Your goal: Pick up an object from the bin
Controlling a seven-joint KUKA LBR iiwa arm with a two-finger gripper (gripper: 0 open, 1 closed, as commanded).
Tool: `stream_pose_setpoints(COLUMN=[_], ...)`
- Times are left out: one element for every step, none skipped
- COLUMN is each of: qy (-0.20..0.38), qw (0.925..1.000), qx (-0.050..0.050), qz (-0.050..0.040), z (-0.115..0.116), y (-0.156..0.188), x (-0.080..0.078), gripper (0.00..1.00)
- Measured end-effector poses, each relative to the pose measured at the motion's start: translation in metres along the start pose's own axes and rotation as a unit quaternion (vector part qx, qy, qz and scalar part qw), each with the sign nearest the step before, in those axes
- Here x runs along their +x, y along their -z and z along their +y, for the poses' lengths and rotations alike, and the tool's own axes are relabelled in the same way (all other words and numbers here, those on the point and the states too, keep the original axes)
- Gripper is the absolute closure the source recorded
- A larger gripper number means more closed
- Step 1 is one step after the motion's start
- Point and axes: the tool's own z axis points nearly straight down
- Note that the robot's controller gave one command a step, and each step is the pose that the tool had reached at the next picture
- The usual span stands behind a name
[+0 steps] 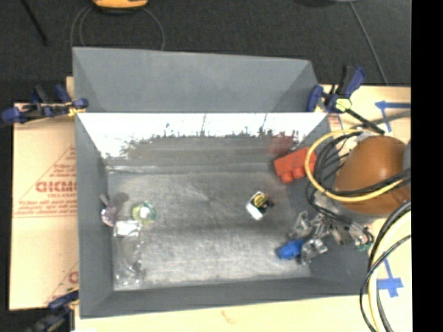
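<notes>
The grey metal bin (194, 81) holds few things. The hand (315, 239) sits low in the bin's lower right corner; I cannot tell whether it is wide or narrow. A red plastic block (294, 164) lies further back. A small blue plastic piece (287, 252) lies just beside the hand. This looks like the grasp step: the next move calls for closing squarely on the blue piece, then lifting.

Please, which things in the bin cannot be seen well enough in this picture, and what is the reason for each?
1. Blue thing, bottom right, camera view: its right end is under the gripper; its kind is unclear.
2. Red block, upper right: the arm's cables cover its right end.
3. Small white, black and yellow thing, mid-bin: too small to name.
4. Clear plastic heap, left: pieces blur together, uncountable.
</notes>
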Motion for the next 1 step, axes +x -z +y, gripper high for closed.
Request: stream_pose_setpoints(qy=[0.213], qw=[0.977], qx=[-0.001], qz=[0.0013], z=[0.0125], y=[0.2039], x=[-0.0349], gripper=[1.0])
